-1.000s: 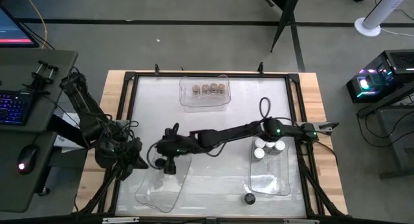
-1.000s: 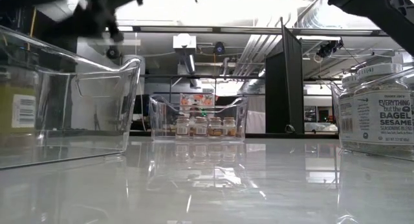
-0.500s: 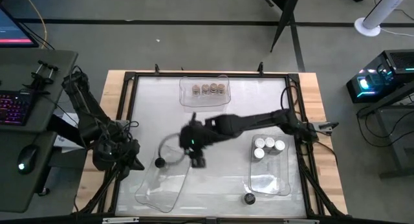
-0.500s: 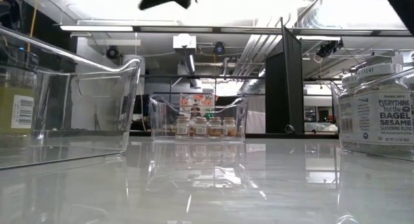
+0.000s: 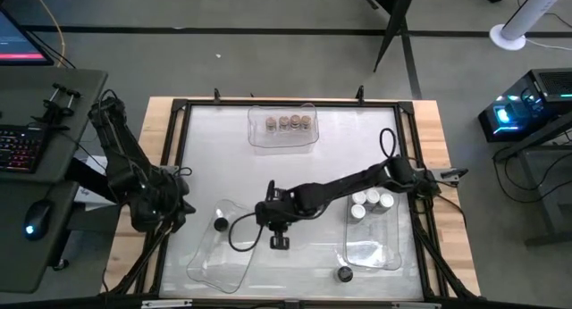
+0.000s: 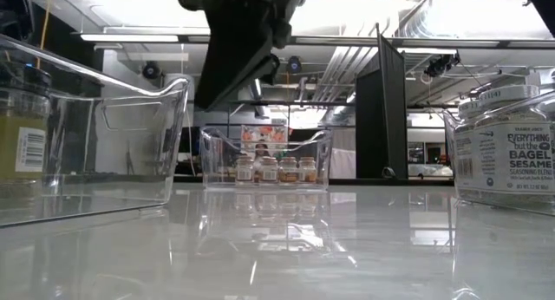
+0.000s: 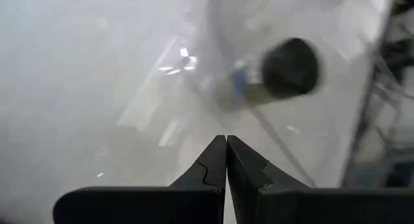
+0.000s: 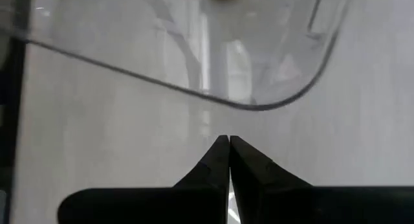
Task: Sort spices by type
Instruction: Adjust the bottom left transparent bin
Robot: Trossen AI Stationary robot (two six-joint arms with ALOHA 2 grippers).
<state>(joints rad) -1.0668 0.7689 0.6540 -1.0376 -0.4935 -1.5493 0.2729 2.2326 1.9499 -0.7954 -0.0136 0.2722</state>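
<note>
My right gripper (image 5: pixel 279 241) is shut and holds nothing. It hangs over bare table just right of the left clear bin (image 5: pixel 204 263), whose curved rim (image 8: pixel 259 105) shows ahead of its fingers. A black-lidded spice jar (image 5: pixel 220 224) stands in that bin, and the left wrist view shows it too (image 7: pixel 282 70). My left gripper (image 5: pixel 179 212) is shut at the table's left edge beside the bin. Several tan-lidded jars (image 5: pixel 284 123) sit in the far bin. Four white-lidded jars (image 5: pixel 370 202) sit in the right bin. Another black-lidded jar (image 5: pixel 345 273) stands on the table near the front edge.
The three clear bins stand at the left front, far middle (image 5: pixel 283 139) and right front (image 5: pixel 372 252). The white tabletop between them lies bare. A raised dark frame (image 5: pixel 179 148) runs around the table. In the low view the right gripper (image 6: pixel 243 40) hangs above the table's middle.
My right gripper has drawn away from over the left bin toward the table's right and near edges, tipping steeper downward. The black-lidded jar stays standing in the bin where the gripper had been.
</note>
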